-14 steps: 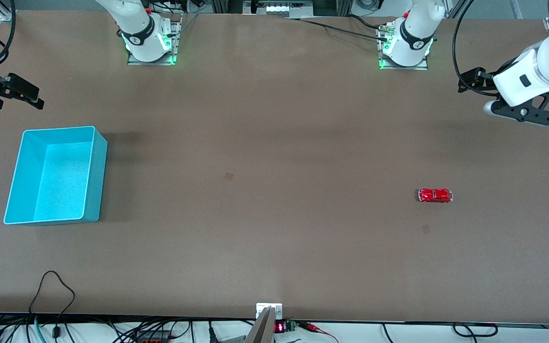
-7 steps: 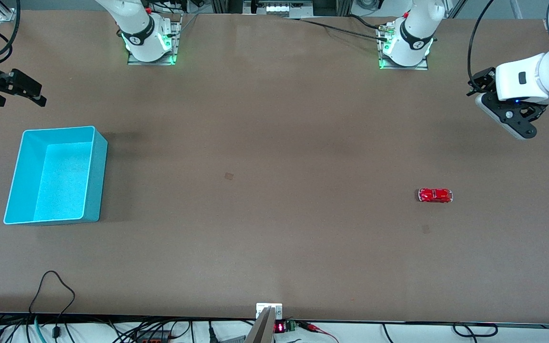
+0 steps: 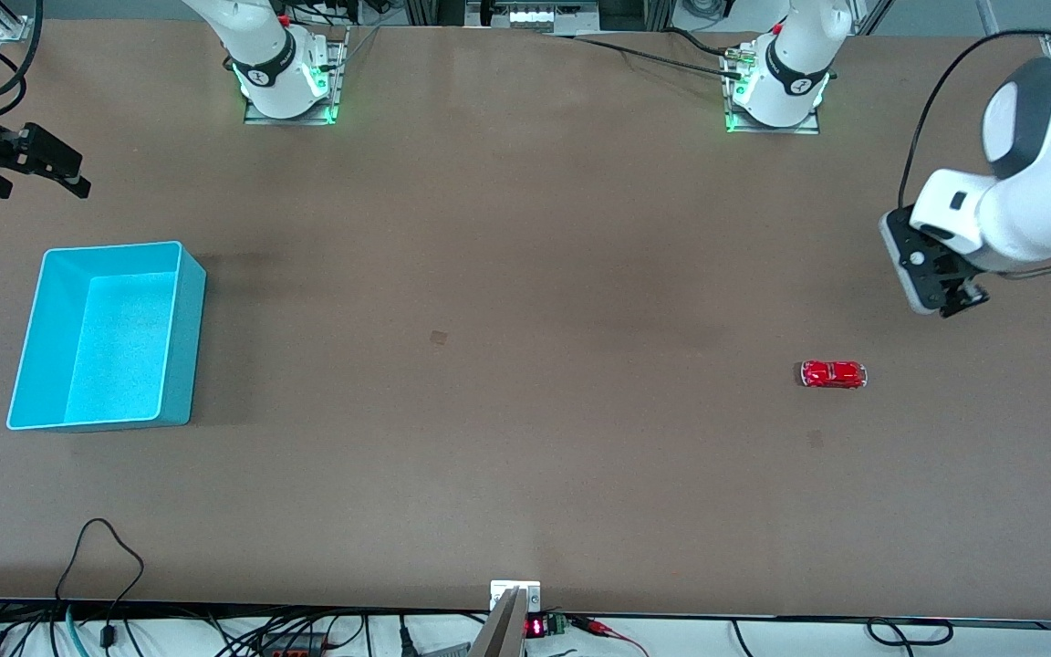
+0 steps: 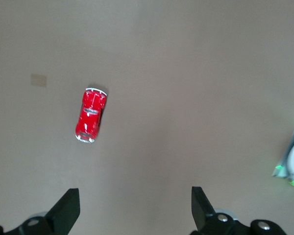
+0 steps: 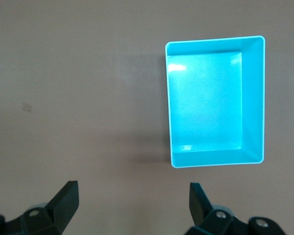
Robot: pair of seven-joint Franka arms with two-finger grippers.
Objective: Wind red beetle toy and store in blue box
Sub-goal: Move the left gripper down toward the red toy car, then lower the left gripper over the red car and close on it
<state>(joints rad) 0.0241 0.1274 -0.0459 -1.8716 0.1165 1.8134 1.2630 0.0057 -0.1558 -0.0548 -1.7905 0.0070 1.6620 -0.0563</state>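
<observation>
The red beetle toy (image 3: 833,374) stands alone on the brown table toward the left arm's end; it also shows in the left wrist view (image 4: 90,115), on its wheels. My left gripper (image 3: 945,297) hangs open over bare table beside the toy, nothing between its fingers (image 4: 134,196). The blue box (image 3: 183,365) stands open-topped and empty at the right arm's end, and its turquoise wall (image 5: 252,98) shows in the right wrist view. My right gripper (image 3: 78,180) waits open over bare table near the box, holding nothing (image 5: 132,188).
Both arm bases (image 3: 286,87) (image 3: 774,91) stand along the table's edge farthest from the front camera. Cables (image 3: 101,557) trail over the edge nearest that camera. A small faint patch (image 3: 438,337) marks the table's middle.
My left arm has swung in from the table's end toward the toy, and its hand has turned to face down. The right gripper has barely shifted. Toy and box are unmoved.
</observation>
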